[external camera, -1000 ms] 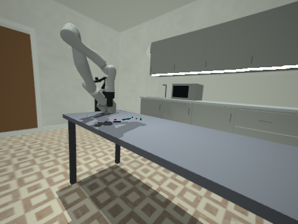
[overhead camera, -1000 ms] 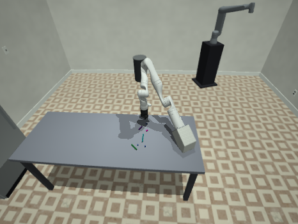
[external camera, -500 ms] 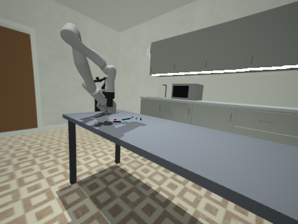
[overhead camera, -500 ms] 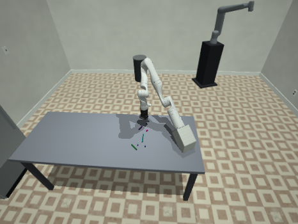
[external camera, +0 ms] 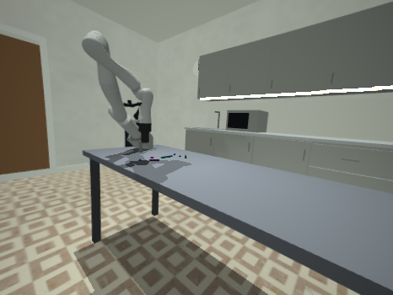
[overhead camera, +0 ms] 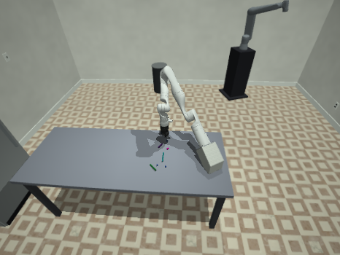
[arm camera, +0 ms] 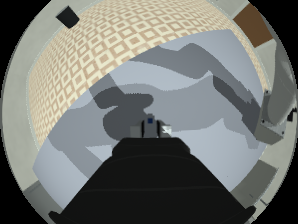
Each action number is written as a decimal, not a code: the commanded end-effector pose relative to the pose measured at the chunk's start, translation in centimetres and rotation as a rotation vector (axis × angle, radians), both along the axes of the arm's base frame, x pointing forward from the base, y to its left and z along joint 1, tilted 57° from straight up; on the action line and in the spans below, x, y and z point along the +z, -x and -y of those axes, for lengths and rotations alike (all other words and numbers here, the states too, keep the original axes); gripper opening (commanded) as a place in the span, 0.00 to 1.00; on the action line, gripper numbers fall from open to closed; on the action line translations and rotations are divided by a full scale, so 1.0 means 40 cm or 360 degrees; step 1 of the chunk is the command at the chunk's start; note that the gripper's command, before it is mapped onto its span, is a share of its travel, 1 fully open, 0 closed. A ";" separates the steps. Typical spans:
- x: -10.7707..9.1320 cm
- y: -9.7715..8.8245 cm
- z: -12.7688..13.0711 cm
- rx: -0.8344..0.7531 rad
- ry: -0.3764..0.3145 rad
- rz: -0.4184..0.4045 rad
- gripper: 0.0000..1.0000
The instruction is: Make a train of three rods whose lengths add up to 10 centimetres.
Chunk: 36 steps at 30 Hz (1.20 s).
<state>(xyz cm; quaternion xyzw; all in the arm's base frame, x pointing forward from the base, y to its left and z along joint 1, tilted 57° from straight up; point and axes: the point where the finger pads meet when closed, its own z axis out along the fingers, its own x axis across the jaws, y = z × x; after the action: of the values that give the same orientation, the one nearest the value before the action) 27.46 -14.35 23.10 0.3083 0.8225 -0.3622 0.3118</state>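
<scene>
While the gripper (overhead camera: pixel 164 138) hangs low over the grey table (overhead camera: pixel 91 157), its fingers stand about half apart and appear to clamp nothing. The wrist view shows only a small bluish speck (arm camera: pixel 150 121) between the tips, probably a blue rod

Going left to right across the cluster in the top view, the green rod (overhead camera: pixel 152 167) lies slanted at the near left. One blue rod (overhead camera: pixel 157 165) sits just beside its upper end. The purple rod (overhead camera: pixel 160 145) lies further back, right under the gripper's shadow. The turquoise rod (overhead camera: pixel 163 157) runs roughly front to back in the middle. A second blue rod (overhead camera: pixel 165 166) lies near its lower end, and the magenta rod (overhead camera: pixel 168 148) sits furthest right, near the gripper

With these colours, green plus two blues looks like the only trio that makes ten, so the small blue rod between the fingers is probably being approached to pick it up, or the tool is only lining up. To do the step well, the narrowed fingers should straddle one rod across its short side. They should come straight down so that neither tip nudges the magenta neighbour, and close only once the rod is centred. Any rod that is moved off should end well apart from the green one, since the rods lie so close together that a sideways brush could scatter the small blues
</scene>
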 end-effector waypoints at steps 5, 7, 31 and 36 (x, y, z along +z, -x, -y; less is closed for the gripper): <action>-0.010 -0.001 0.023 -0.0013 0.0011 -0.0005 0.54; -0.012 -0.002 0.026 -0.0013 0.0011 -0.0005 0.54; -0.044 -0.019 0.075 -0.0013 0.0011 -0.0005 0.54; -0.045 -0.020 0.078 -0.0013 0.0011 -0.0005 0.54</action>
<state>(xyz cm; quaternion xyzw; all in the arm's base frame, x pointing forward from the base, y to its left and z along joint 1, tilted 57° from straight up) 28.30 -17.39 21.29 0.3100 0.8210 -0.3655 0.3104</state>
